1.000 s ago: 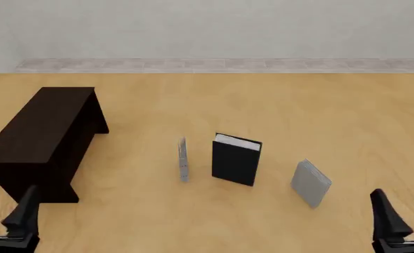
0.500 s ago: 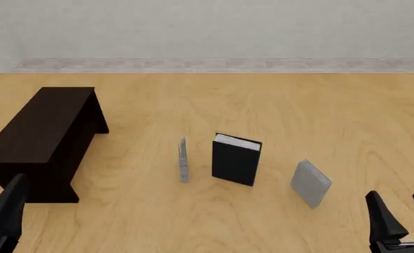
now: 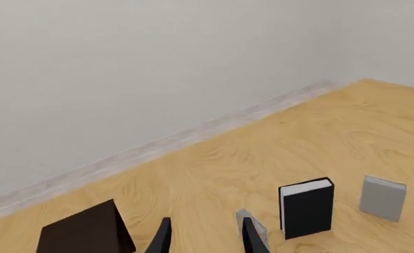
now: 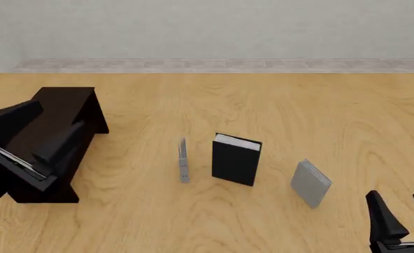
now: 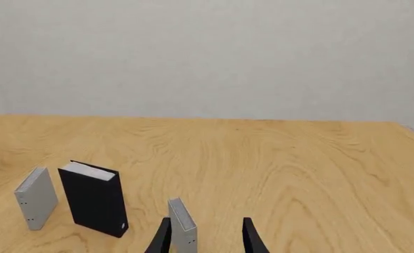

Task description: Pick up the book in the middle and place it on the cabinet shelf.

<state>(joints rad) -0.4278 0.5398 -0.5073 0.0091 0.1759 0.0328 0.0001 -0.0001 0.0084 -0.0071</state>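
Note:
The thick black book [image 4: 236, 161] stands upright on the wooden floor, between a thin grey book [image 4: 183, 159] and a smaller light-grey book [image 4: 310, 183]. The dark cabinet shelf [image 4: 72, 97] stands at the left. My left gripper [image 4: 61, 114] is open and empty, raised in front of the cabinet's near end. My right gripper [image 4: 402, 203] is open and empty at the bottom right, near the light-grey book. The left wrist view shows the black book [image 3: 307, 207] and cabinet [image 3: 87, 232] beyond the open left gripper [image 3: 205, 224]. The right wrist view shows the black book [image 5: 95, 197].
The light-grey book [image 5: 182, 226] stands just ahead of my right gripper [image 5: 204, 221] in the right wrist view, with the thin grey book [image 5: 35, 197] beyond. A pale wall with a light baseboard [image 4: 221, 65] bounds the far side of the floor.
My left gripper has risen from the bottom left corner and now shows large in front of the cabinet. The right gripper sank slightly, then held still. The books have not moved.

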